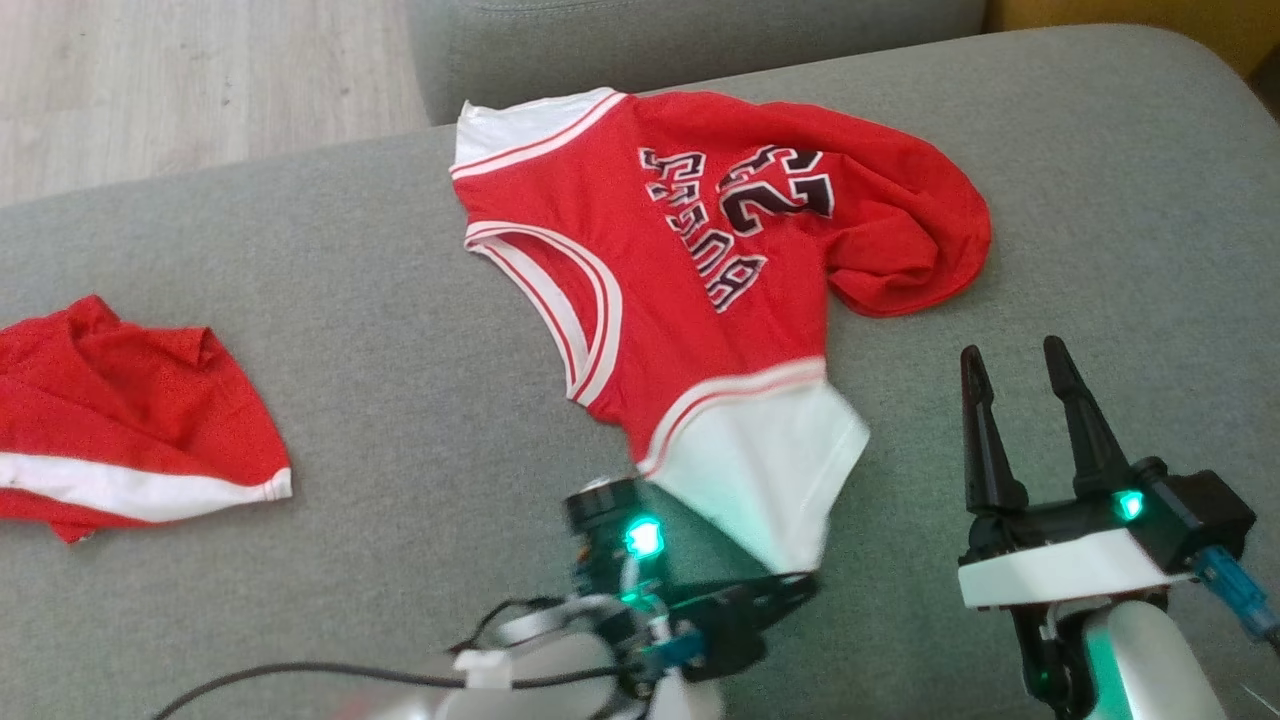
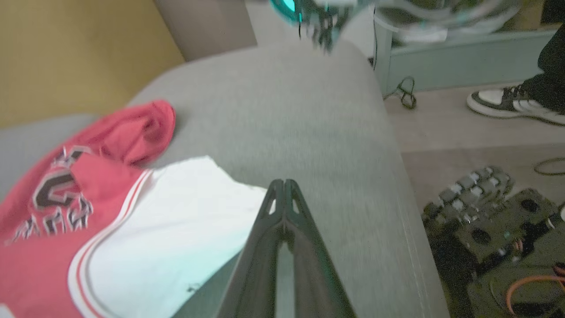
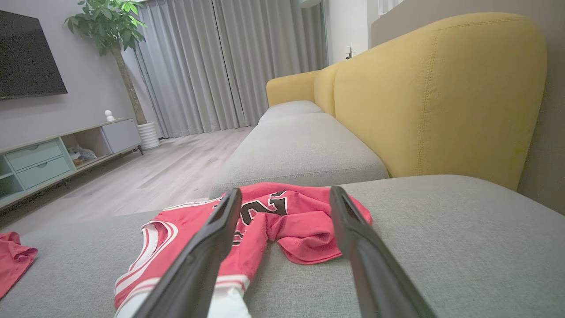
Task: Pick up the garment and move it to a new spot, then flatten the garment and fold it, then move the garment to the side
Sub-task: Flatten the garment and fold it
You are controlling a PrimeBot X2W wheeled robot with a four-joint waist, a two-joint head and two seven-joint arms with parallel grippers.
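Garment (image 1: pixel 690 280): red jersey with white sleeves and dark lettering, lying mid-way along the grey sofa cushion (image 1: pixel 300 230), ahead of both arms.
Left pincer (image 1: pixel 795 585): fingers pressed together, tips at the near corner of the white sleeve (image 1: pixel 760 470) — whether cloth is caught between them cannot be told.
Right pincer (image 1: pixel 1010 348): fingers spread, holding nothing, over the cushion just right of that sleeve and apart from the cloth; tips point toward the bunched hem (image 1: pixel 910 250).
Long axis: sleeve to sleeve, from the far left down to the near sleeve by the left arm.
Facing: neck opening toward the robot's left, hem crumpled toward its right; lettering sideways in the head view.
Other cloth (image 1: pixel 120 400): red piece with a white band, well apart at the left — same cushion.
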